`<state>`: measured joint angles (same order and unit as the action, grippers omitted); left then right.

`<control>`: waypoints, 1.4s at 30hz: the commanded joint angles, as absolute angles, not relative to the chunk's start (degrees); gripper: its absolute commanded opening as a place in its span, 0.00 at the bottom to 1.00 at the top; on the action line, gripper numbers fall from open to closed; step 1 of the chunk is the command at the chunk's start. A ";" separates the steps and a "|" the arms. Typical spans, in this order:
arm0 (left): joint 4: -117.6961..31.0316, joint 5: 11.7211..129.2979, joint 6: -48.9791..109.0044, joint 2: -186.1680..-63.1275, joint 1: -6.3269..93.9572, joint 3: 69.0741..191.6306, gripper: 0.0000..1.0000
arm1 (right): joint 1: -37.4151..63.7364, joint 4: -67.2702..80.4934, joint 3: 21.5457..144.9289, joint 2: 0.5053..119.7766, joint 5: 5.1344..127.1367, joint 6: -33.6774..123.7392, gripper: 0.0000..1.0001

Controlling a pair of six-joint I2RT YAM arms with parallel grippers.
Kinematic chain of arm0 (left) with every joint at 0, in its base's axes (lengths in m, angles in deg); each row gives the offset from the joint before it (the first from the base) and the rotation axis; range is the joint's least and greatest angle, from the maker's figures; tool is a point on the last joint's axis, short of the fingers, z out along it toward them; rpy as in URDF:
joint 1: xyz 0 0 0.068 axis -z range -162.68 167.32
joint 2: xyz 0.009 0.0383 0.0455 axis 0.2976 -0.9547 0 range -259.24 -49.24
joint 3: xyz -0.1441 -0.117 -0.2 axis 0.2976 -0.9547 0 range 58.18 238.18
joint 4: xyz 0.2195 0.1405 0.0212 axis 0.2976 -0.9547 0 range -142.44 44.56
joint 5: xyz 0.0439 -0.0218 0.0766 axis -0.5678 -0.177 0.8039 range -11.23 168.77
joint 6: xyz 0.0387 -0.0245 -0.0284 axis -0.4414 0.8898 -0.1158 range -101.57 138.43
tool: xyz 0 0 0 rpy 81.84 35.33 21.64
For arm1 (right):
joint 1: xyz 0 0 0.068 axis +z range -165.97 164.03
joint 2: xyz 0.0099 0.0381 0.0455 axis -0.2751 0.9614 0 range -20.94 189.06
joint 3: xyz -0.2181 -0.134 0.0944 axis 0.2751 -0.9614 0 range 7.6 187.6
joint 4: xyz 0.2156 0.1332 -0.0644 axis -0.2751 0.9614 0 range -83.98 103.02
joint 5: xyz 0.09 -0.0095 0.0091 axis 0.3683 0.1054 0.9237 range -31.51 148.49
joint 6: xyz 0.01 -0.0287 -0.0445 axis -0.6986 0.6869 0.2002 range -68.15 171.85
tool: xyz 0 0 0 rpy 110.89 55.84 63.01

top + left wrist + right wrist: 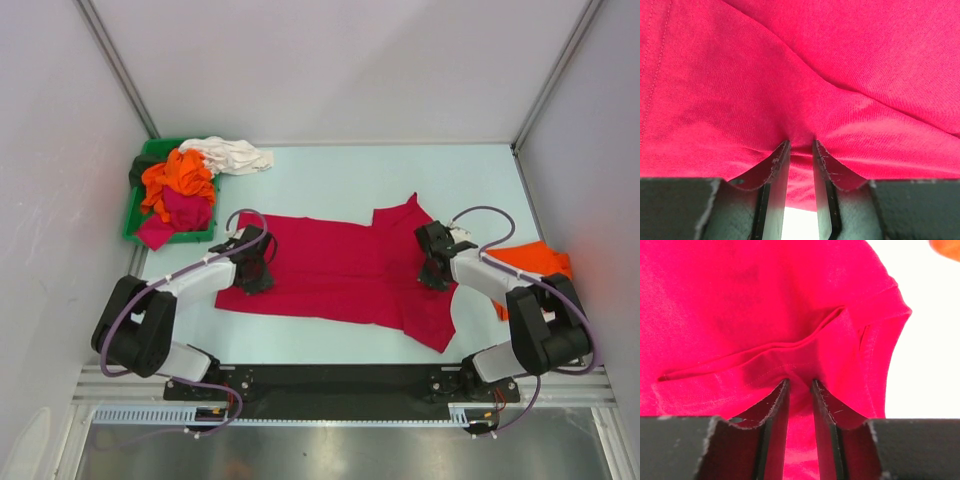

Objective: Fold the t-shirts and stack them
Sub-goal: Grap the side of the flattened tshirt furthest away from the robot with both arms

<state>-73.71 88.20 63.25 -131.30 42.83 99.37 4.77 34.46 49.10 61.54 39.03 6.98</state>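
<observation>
The large crimson-red t-shirt [345, 265] lies spread across the middle of the table. My left gripper [255, 272] is at its left part, part open on the red cloth [801, 150]. My right gripper [432, 272] is at the right part near the sleeve, part open around a fold of the same shirt [800, 390]. An orange t-shirt [535, 262] lies at the right edge behind my right arm. Orange [180, 178], magenta [182, 215], white [232, 155] and dark [142, 170] shirts are piled at the bin.
The green plastic bin [135, 215] stands at the back left, overflowing with shirts. Enclosure walls close in the left, right and back sides. The black rail with the arm bases runs along the near edge.
</observation>
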 commanded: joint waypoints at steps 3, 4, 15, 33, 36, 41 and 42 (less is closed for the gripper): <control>-81.56 88.79 62.99 -129.84 43.16 96.33 0.32 | 1.53 38.71 52.16 68.88 38.72 10.27 0.32; -81.65 88.79 62.91 -129.49 43.24 96.15 0.32 | 1.18 38.71 52.86 69.67 38.81 10.36 0.33; -81.30 89.49 60.80 -132.29 43.24 98.52 0.34 | -5.94 37.92 61.47 79.87 39.69 14.31 0.34; -80.42 89.76 58.51 -138.54 43.16 105.73 0.34 | -11.40 35.73 72.73 87.08 39.32 16.77 0.33; -80.24 90.11 58.25 -138.63 43.16 105.64 0.34 | -10.78 35.28 74.22 88.04 40.30 16.95 0.32; -79.63 89.76 58.16 -138.01 43.16 105.12 0.34 | -5.78 31.16 73.52 87.34 41.18 17.92 0.32; -79.36 89.24 58.07 -138.01 43.16 105.12 0.34 | -4.73 30.63 73.70 87.17 41.35 18.09 0.33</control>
